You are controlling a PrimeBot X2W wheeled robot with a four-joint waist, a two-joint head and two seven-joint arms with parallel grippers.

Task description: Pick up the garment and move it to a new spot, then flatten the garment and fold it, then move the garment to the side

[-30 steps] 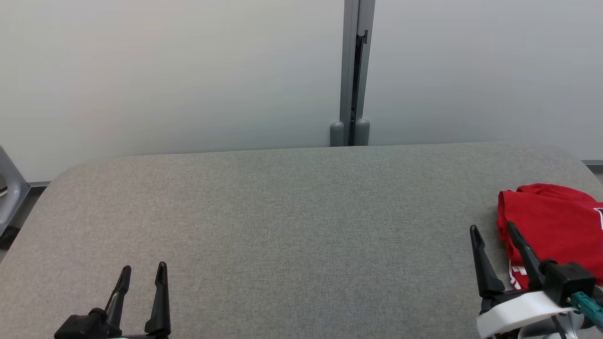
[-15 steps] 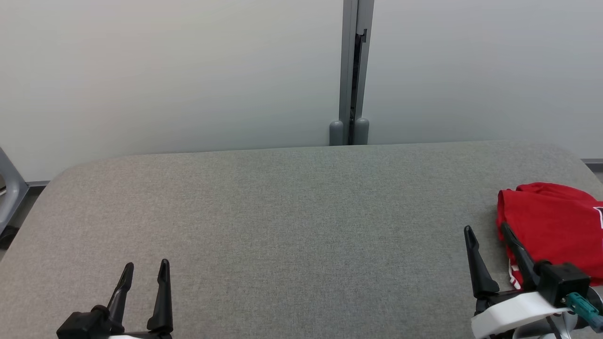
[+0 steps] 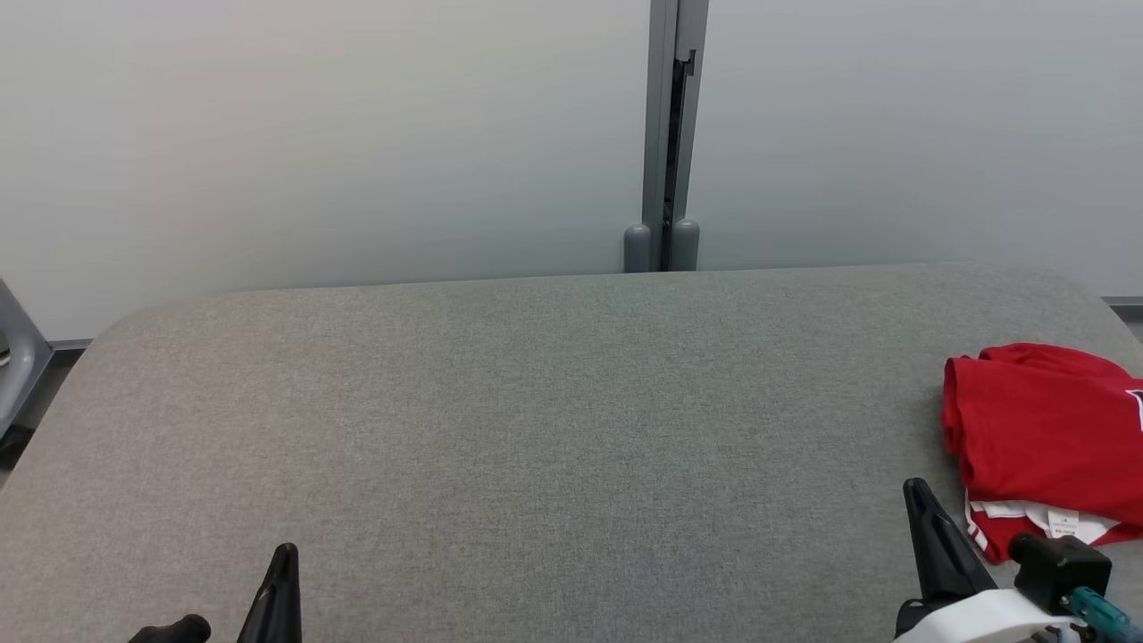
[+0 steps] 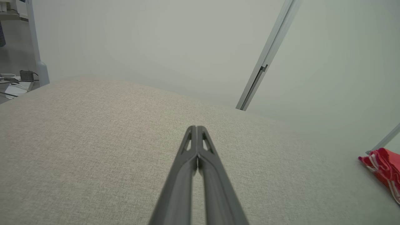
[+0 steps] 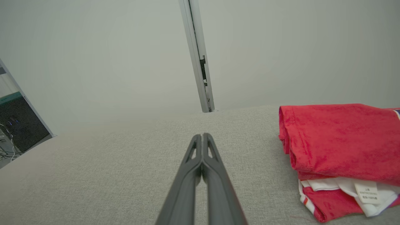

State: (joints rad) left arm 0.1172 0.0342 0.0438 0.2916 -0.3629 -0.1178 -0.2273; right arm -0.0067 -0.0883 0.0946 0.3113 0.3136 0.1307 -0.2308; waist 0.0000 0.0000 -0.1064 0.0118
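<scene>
Look at your robot's left gripper: its two fingers are long, matte dark grey blades that taper to narrow tips. Each has a slim, slot-shaped cut-out just below the tip. Your right gripper is built the same way. From the head camera you can see a rounded black knob at the left gripper's base. On the right wrist there is a curved white shell, a boxy black block and a teal connector.
</scene>
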